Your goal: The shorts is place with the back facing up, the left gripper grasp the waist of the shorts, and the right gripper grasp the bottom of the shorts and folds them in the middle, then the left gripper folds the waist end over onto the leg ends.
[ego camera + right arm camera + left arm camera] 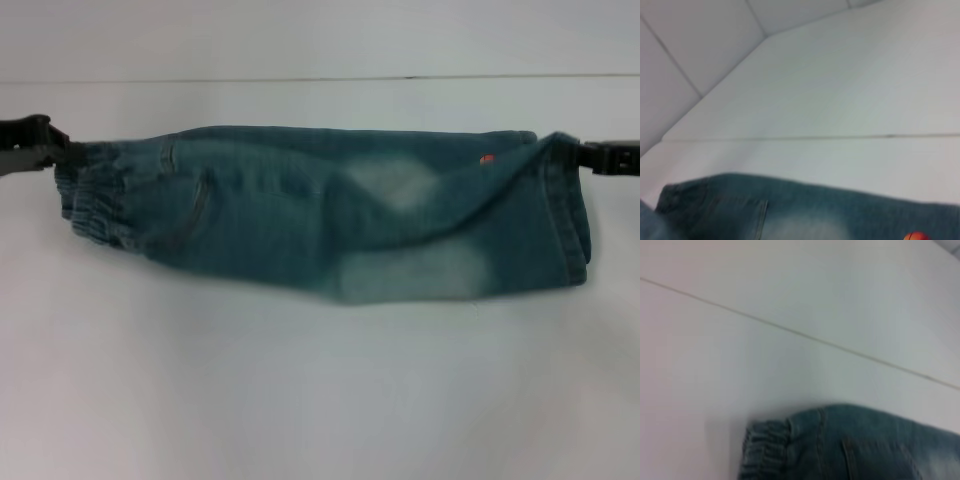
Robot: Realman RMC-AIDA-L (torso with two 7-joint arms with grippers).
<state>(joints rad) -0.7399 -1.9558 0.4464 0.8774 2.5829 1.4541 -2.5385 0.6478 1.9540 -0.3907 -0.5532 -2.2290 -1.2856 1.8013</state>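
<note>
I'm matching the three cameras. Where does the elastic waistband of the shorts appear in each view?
Head: waistband at far left, beside the left gripper.
Left wrist: waistband bottom centre-left.
Right wrist: not identifiable.
Shared landmark: back pocket.

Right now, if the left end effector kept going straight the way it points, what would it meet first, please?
Most likely the waist of the shorts: the left end effector points inward at that puckered band and appears already touching it, though depth is unclear.

White table (pixel 320 400), thin seam line, pale wall (pixel 320 35) behind
</note>
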